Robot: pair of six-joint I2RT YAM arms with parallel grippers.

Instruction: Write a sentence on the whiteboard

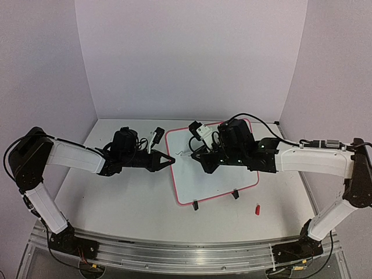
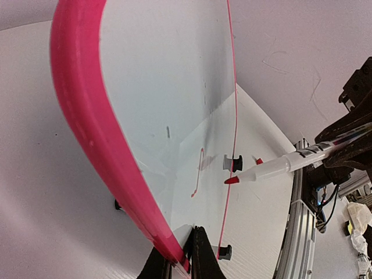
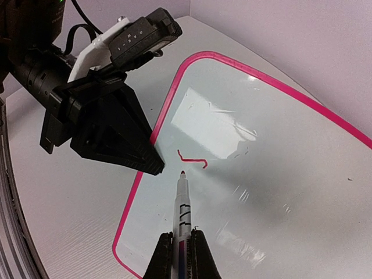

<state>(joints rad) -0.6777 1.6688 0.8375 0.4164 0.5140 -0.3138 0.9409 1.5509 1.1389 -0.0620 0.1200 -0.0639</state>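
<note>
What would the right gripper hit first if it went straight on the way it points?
The right gripper holds a white red-tipped marker, so that tip leads: it would meet the glossy white pink-framed whiteboard beside the short red stroke. It may already touch; depth is unclear.

The table [image 1: 116,197] is white with a faint wood grain, set into a corner of pale lilac walls [image 1: 186,52]. A metal rail [image 1: 174,256] runs along its near edge. Right of the middle sits a whiteboard [image 1: 215,174] with a thin pink-red frame and rounded corners. It is turned a little askew to the table's edges and rests on small black feet [image 1: 195,204], 2 of them showing under its near side. 1 small red cap [image 1: 256,208] lies on the bare top near the board's near right corner, apart from it.
</note>
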